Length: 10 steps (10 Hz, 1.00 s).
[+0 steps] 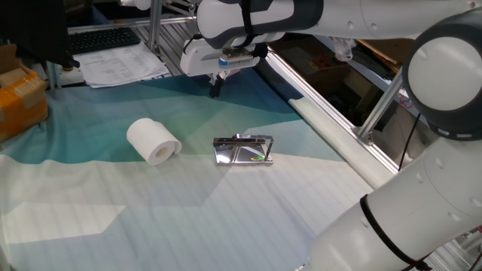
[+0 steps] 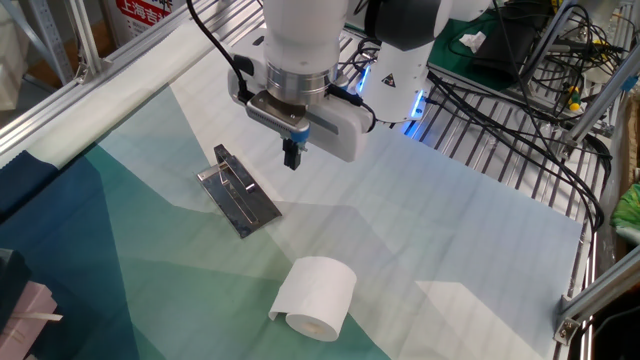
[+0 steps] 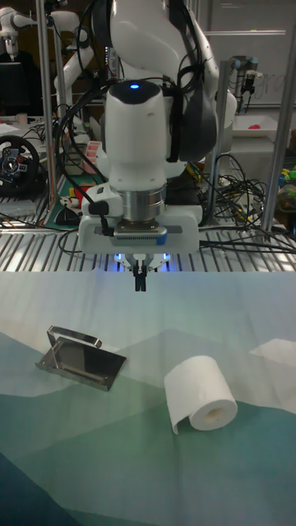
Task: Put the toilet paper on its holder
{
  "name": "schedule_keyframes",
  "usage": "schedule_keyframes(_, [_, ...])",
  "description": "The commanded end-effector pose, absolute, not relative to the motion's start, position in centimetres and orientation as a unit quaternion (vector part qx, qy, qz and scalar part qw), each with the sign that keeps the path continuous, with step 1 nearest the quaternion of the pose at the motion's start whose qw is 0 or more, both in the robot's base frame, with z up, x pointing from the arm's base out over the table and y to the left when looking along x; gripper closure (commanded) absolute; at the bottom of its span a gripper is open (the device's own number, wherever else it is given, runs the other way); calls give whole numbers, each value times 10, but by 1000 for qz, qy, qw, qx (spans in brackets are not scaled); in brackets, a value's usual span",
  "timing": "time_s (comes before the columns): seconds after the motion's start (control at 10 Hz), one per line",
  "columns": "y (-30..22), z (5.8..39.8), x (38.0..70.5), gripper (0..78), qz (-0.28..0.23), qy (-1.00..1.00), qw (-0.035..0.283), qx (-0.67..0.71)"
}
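The claw (image 3: 141, 283) hangs above the table (image 2: 480, 230) with its two fingers pressed together, holding nothing. The toilet paper (image 3: 201, 393) lies on its side on the cloth, below the claw and off to one side of it, well apart, with a loose tail of paper trailing from it and its hollow core facing outward. The holder (image 3: 80, 354) lies flat on the cloth on the opposite side of the claw, nearer than the roll but not touching anything, its flat metal bar standing up from the shiny plate.

The step in hand looks to be reaching for the roll. To do it well, the fingers must first spread wide, then come down over the roll's soft body, or with one finger inside the core. A gentle squeeze is best, since the paper will crush. Keeping the core open and level should help later, when it has to slide onto the bar.
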<state>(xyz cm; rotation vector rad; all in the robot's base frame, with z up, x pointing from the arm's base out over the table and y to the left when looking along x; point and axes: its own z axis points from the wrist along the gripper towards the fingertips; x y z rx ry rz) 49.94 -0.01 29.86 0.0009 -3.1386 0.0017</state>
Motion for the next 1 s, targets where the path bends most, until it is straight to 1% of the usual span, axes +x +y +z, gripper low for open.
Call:
schedule_keyframes(0.1, [4,300,500,776,-44,-994,-5,-104])
schedule_keyframes(0.5, [20,305,504,776,-44,-995,-4,-91])
schedule_keyframes(1.0, [61,322,508,776,-39,-997,-3,-71])
